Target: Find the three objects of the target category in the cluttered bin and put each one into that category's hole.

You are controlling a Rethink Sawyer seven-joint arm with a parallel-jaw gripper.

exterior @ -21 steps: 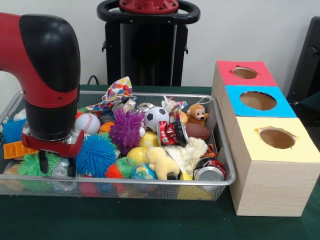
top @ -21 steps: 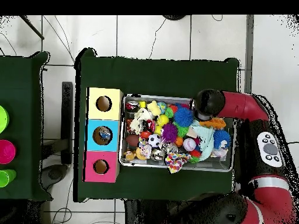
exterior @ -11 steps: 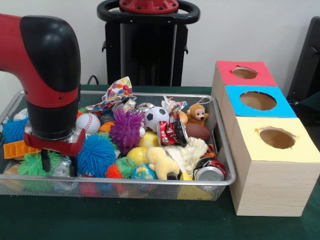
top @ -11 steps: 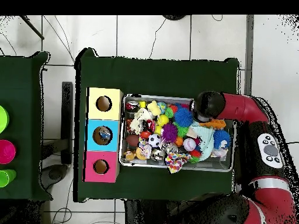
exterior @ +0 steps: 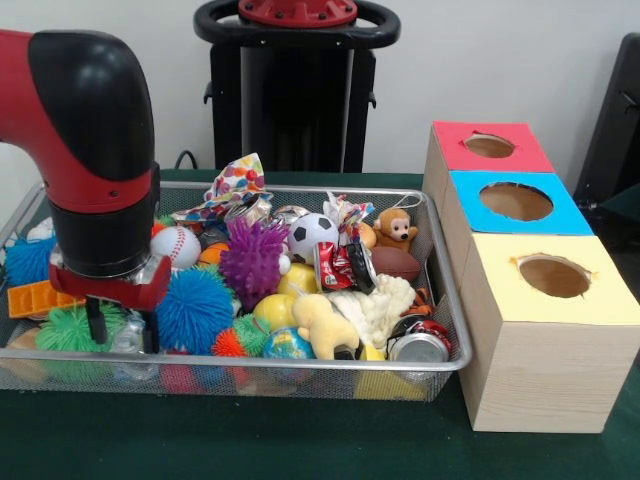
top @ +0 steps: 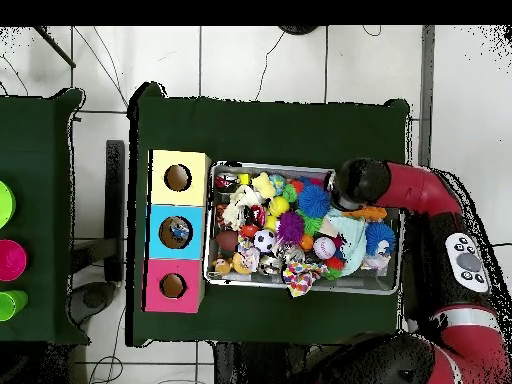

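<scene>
Shifted a little since the earlier frames, the gripper [exterior: 118, 328] now hangs at the wire bin's [exterior: 440, 300] end farthest from the boxes, jaws spread either side of a crushed clear bottle [exterior: 128, 338], though whether they pinch it I cannot tell; beside it sit the blue spiky ball [exterior: 192, 310] and baseball [exterior: 176, 246]; overhead, the blue box's hole [top: 178, 231] seems to hold something, so sorting looks barely begun.

In the front view, the end effector [exterior: 122, 332] hangs in the wire bin [exterior: 440, 300]'s left end; spiky balls [exterior: 192, 310] lie just right, three holed boxes [exterior: 545, 330] far right.
</scene>
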